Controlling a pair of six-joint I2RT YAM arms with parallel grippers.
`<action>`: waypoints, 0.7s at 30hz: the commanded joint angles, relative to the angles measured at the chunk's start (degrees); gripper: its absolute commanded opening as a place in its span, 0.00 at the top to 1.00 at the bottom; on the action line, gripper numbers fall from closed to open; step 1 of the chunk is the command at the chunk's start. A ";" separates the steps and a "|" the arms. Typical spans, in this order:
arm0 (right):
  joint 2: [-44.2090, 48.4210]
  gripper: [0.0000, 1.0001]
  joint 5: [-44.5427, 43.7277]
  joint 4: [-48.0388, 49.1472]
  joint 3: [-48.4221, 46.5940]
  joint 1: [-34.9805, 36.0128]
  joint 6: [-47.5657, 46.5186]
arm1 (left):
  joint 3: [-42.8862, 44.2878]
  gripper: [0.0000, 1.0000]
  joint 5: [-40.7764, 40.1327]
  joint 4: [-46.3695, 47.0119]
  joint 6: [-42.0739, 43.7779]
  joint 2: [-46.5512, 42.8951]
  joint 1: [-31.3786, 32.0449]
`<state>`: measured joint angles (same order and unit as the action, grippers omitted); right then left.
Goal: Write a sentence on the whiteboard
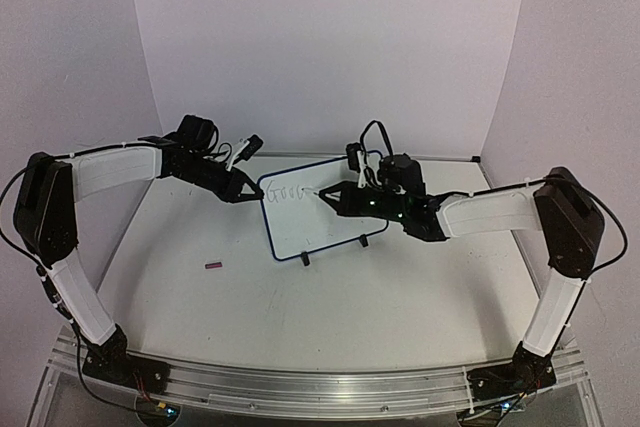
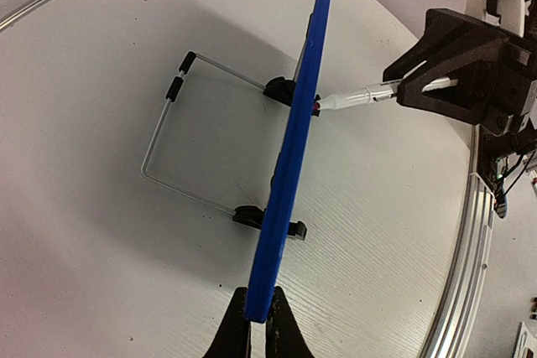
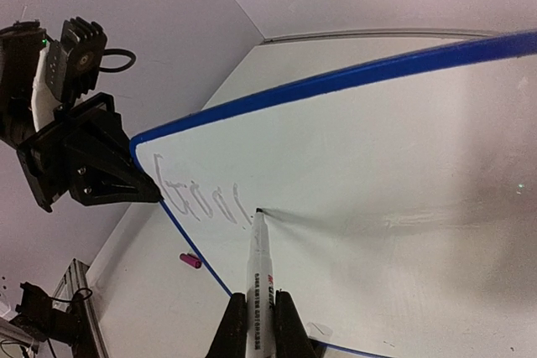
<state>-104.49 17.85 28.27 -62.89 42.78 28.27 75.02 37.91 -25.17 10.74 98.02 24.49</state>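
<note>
The whiteboard (image 1: 325, 217) stands on the table (image 1: 350, 312) near the middle of its far edge, the sentence (image 1: 288, 193) begun at its upper left corner. You see the left gripper (image 2: 258, 318) clenched on its left edge; the right gripper (image 3: 258, 320) grasps a marker (image 3: 258, 257), tip touching the board.

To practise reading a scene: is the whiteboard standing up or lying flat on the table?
Standing. The whiteboard rests on its black feet, propped by a wire stand behind; the left claw grips its edge.
</note>
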 commanded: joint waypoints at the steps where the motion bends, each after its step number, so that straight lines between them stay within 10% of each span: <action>1: 0.55 1.00 -0.08 1.06 -3.81 -0.25 -0.94 | 1.00 1.00 -3.81 -3.89 2.91 2.18 1.00; 21: -1.07 1.00 0.00 2.16 -5.21 -0.25 -0.61 | 1.13 1.00 -3.71 -3.86 2.96 2.58 1.09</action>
<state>-104.57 17.85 28.73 -67.09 42.78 28.27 75.59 37.89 -25.52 10.74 98.37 24.64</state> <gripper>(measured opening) 0.069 0.038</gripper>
